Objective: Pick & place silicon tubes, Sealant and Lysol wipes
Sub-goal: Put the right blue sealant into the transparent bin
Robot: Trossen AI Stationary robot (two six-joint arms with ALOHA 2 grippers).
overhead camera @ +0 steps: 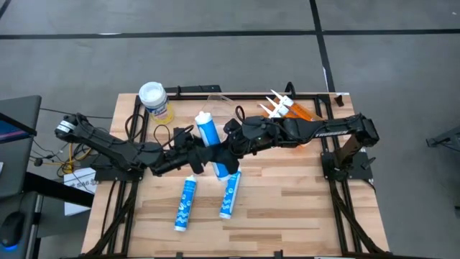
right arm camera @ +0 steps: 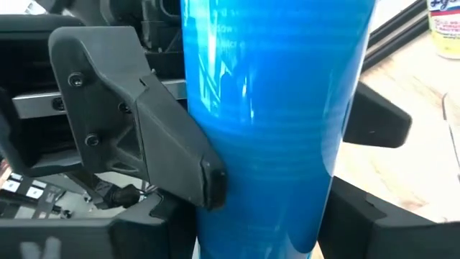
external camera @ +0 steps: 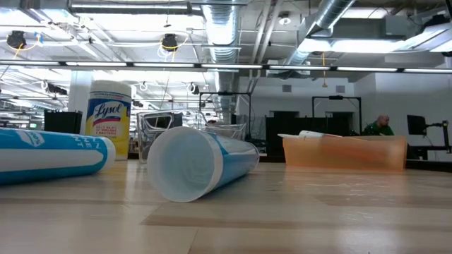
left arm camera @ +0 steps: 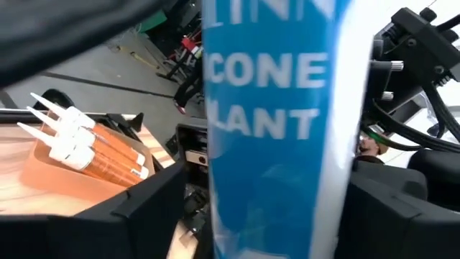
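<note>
A blue sealant cartridge [overhead camera: 209, 134] hangs above the table's middle, its white nozzle toward the far edge. My left gripper [overhead camera: 204, 155] comes from the left and my right gripper [overhead camera: 227, 147] from the right. The right one is shut on the cartridge; the left one is still closing on it. It fills the left wrist view [left arm camera: 277, 129] and the right wrist view [right arm camera: 277, 122]. Two more blue cartridges [overhead camera: 185, 203] [overhead camera: 230, 194] lie on their sides on the table. The Lysol wipes canister [overhead camera: 154, 101] stands upright at the far left, also in the low view [external camera: 108, 116]. Neither gripper shows in the low view. My left gripper is closing on the cartridge's round body [left arm camera: 215, 180] with its two fingers [left arm camera: 154, 205], which lie across the cartridge toward its flat base end. It comes level from the table's left. The cartridge is lifted clear of the table. My right gripper pinches the same cartridge's body [right arm camera: 215, 223] between its two fingers [right arm camera: 366, 212], close beside the left gripper's finger [right arm camera: 154, 126]. It comes from the table's right, and its fingers lie across the cartridge. The cartridge is clear of the table.
An orange tray [overhead camera: 305, 115] at the far right holds several orange cartridges [overhead camera: 284, 106] with white nozzles. A clear container [overhead camera: 215, 99] stands at the far middle. Bare wood lies at the near right. A person [external camera: 381, 125] sits far off in the room.
</note>
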